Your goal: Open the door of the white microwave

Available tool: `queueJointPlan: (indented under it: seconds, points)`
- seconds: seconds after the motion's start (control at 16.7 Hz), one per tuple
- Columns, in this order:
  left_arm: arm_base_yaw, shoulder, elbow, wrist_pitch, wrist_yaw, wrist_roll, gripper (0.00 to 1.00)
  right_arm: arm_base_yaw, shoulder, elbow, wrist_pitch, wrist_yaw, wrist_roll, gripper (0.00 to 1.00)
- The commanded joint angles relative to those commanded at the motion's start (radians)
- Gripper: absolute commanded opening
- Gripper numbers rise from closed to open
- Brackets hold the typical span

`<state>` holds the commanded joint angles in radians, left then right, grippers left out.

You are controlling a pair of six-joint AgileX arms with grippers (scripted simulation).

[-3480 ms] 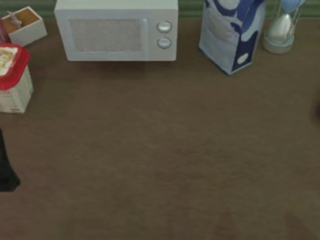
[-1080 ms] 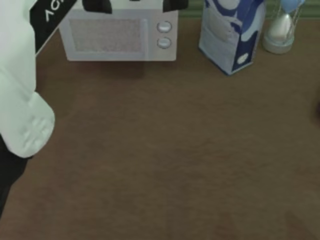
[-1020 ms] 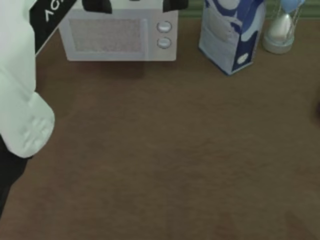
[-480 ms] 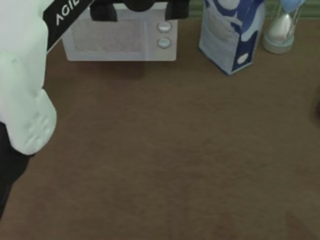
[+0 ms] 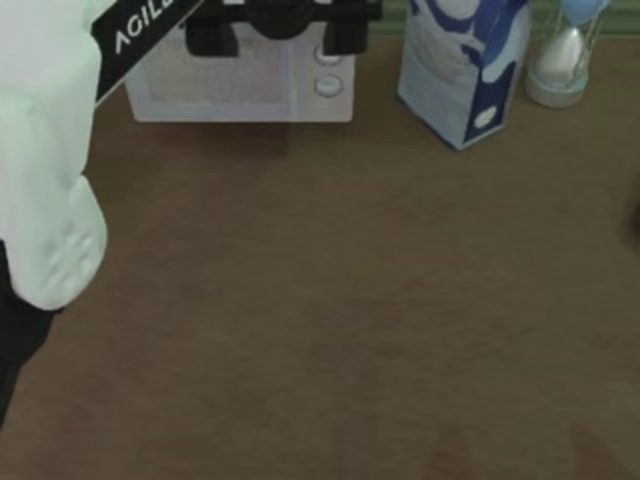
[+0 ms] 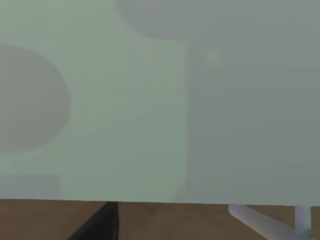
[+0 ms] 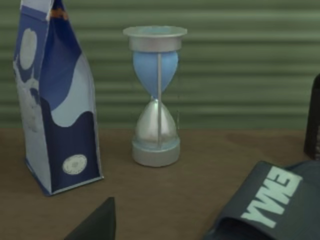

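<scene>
The white microwave [image 5: 240,85] sits at the far edge of the bench [image 5: 330,300], left of centre, its door [image 5: 215,80] shut flat against the front with the mesh window facing forward. The left arm reaches in from the top view's left, and the left pincer [image 5: 278,35] hangs over the microwave's top front edge, its two dark fingers [image 5: 213,38] spread apart, one above the window, the other beside the upper knob [image 5: 327,55]. Half a second ago those fingers sat higher in the picture; they have come down slightly over the door. The lower knob [image 5: 328,86] shows clear. The left wrist view is filled with pale white surface. Right of the microwave stand the blue-and-white carton [image 5: 462,65] and an hourglass [image 5: 563,55], unmoved. The right pincer is parked off the right side; whether it is open I cannot tell.
</scene>
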<state>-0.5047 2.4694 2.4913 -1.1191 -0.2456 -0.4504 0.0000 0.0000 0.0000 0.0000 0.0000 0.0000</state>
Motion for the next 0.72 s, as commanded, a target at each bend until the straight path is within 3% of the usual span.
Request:
queueJointPlan:
  seconds: [0.72]
  points:
    - [0.000, 0.000, 0.000, 0.000, 0.000, 0.000, 0.02, 0.000, 0.000, 0.000, 0.000, 0.000, 0.000, 1.00]
